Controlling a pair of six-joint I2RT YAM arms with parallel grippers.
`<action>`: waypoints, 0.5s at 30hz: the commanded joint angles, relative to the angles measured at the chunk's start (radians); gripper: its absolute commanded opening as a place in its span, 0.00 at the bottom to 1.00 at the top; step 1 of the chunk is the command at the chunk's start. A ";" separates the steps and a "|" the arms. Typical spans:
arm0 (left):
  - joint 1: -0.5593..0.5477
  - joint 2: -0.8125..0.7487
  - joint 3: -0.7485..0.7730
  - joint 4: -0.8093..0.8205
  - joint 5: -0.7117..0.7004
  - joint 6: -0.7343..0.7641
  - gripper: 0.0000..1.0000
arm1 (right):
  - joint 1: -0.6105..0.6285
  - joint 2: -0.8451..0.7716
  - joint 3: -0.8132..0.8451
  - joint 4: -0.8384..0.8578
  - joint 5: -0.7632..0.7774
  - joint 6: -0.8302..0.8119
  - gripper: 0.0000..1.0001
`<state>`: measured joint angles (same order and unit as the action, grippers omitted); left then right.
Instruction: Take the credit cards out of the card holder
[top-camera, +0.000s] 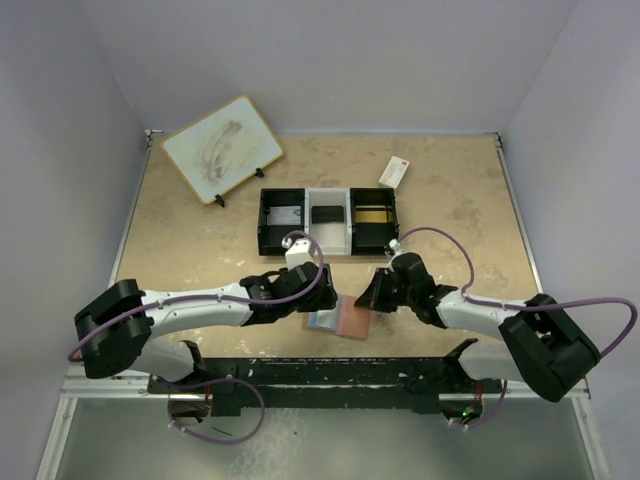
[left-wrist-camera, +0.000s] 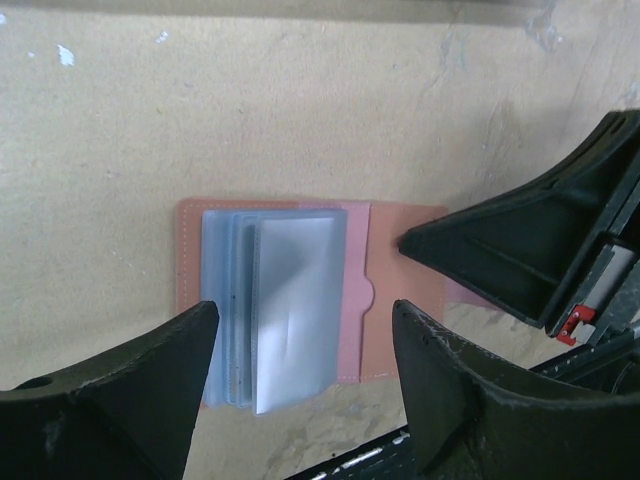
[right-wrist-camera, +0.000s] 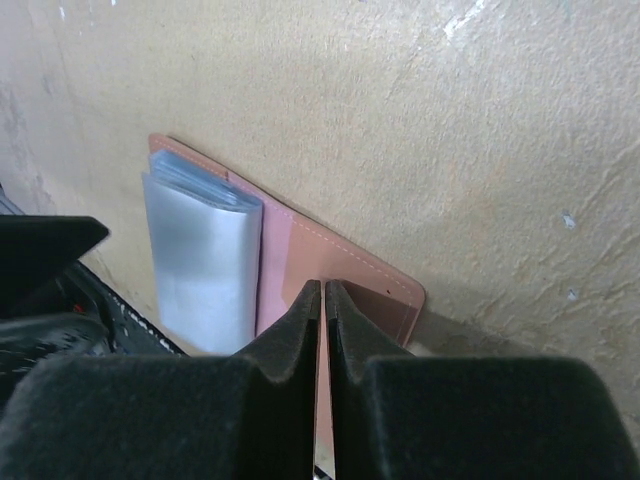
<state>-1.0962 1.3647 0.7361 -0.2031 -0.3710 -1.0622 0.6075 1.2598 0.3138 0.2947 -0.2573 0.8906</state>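
Observation:
The salmon-tan card holder (top-camera: 348, 322) lies open on the table between my two grippers. Its glossy bluish clear pockets (left-wrist-camera: 295, 300) are fanned over its left half, and I cannot tell whether a card is inside them. My left gripper (left-wrist-camera: 305, 330) hovers open over the pockets, a finger on either side. My right gripper (right-wrist-camera: 323, 285) is shut, its tips resting on the bare right flap of the card holder (right-wrist-camera: 330, 250). Credit cards lie in the tray: a silvery grey one (top-camera: 285, 216), a black one (top-camera: 326, 213), and a gold one.
The black-and-white three-compartment tray (top-camera: 328, 247) stands just beyond the grippers. A white packet with a red end (top-camera: 394, 172) lies at the back right. A pale board on a small stand (top-camera: 222, 148) sits at the back left. The table's near edge runs close in front of the card holder.

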 joint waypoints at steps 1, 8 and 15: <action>-0.007 0.020 -0.010 0.095 0.076 0.025 0.67 | -0.005 0.034 -0.010 0.029 0.031 0.009 0.08; -0.008 0.013 -0.030 0.099 0.045 0.012 0.65 | -0.004 0.044 -0.021 0.027 0.042 0.023 0.08; -0.008 0.071 -0.026 0.120 0.097 0.021 0.64 | -0.005 0.044 -0.020 0.022 0.043 0.024 0.08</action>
<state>-1.1004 1.4094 0.7197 -0.1276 -0.3008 -1.0542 0.6075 1.2839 0.3115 0.3367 -0.2550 0.9176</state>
